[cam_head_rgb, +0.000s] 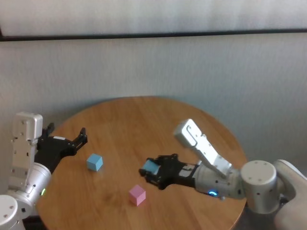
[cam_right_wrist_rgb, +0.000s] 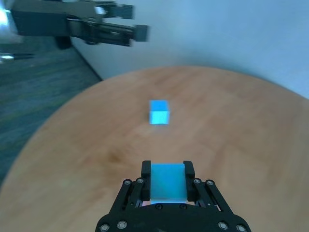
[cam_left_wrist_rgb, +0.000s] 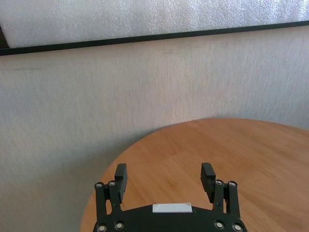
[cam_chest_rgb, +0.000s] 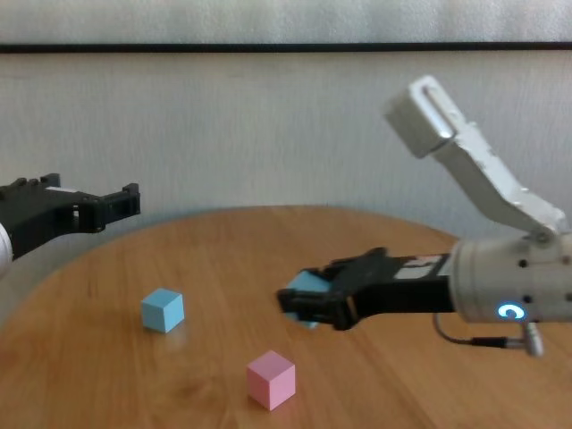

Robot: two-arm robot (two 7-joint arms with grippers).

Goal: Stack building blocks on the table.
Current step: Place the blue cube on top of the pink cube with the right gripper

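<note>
Right hand (cam_head_rgb: pixel 152 171) clamps a light blue cube (cam_right_wrist_rgb: pixel 168 181), lifted off the table (cam_head_rgb: pixel 144 120) near the pink cube (cam_head_rgb: pixel 137 195); second blue cube (cam_head_rgb: pixel 94 162) sits apart. Left hand (cam_left_wrist_rgb: pixel 165 181) parked wide, empty. Risk: off-centre release tips the stack

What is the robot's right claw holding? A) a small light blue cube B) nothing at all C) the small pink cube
A: the right gripper is shut on a small matte light blue cube, held above the round brown wooden table, while the small pink cube sits free on the wood.
</note>
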